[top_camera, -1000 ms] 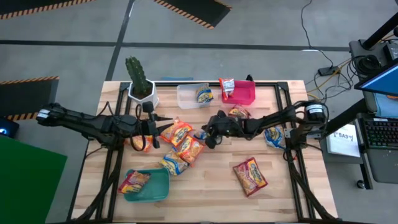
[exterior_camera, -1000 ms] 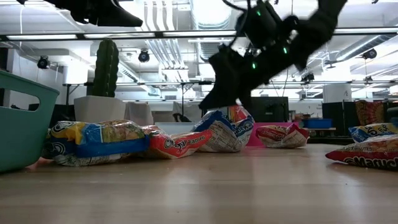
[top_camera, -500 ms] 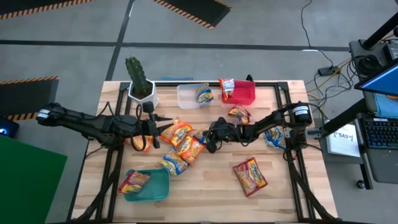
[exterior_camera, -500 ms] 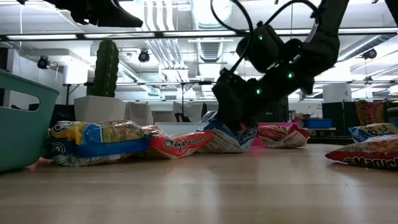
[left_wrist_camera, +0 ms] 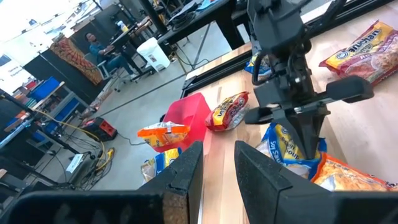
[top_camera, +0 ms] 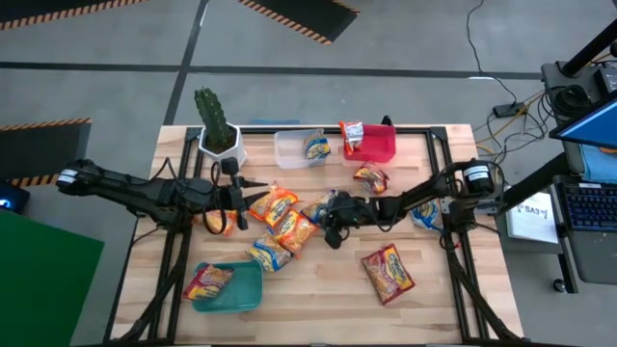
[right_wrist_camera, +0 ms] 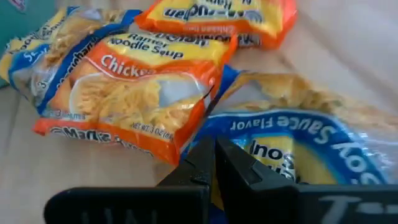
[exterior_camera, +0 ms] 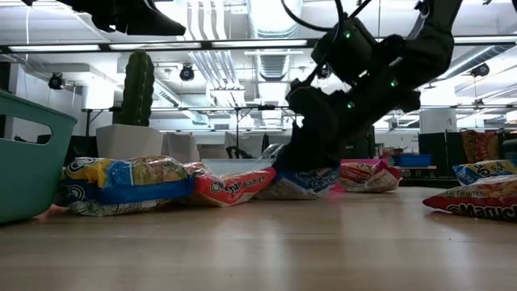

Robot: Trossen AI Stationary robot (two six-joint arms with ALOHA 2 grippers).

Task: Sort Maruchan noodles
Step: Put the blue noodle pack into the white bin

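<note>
Several Maruchan packets lie mid-table: orange ones (top_camera: 273, 205) (top_camera: 296, 231) (right_wrist_camera: 137, 87), a blue-white one (top_camera: 316, 206) (right_wrist_camera: 298, 146), a red one (top_camera: 388, 272). One lies in the teal bin (top_camera: 253, 292), one in the clear bin (top_camera: 291, 152), and one sticks out of the red bin (top_camera: 379, 146). My right gripper (top_camera: 333, 224) (right_wrist_camera: 214, 158) is down on the blue-white packet, shut. My left gripper (top_camera: 247, 199) (left_wrist_camera: 224, 174) hovers open, raised over the table's left side beside the orange packets. My right gripper pinches the blue-white packet at its edge (right_wrist_camera: 231, 127) beside the orange chicken packet, between the two fingertips (exterior_camera: 311, 162). It comes slanting down from the table's right. The packet lies flat on the table (exterior_camera: 307, 184); how many layers are caught does not show.
A potted cactus (top_camera: 217, 130) stands at the far left corner. More packets lie near the red bin (top_camera: 369, 176) and under the right arm (top_camera: 424, 212). Bare wood shows along the near edge (top_camera: 318, 299). A person sits in the room far behind (left_wrist_camera: 93, 43).
My right gripper came down from above the pile onto the blue-white packet, shifting slightly toward the near edge. The packet, which stood puffed up a second ago, now lies lower and flatter under the fingers. The left arm stayed still.
</note>
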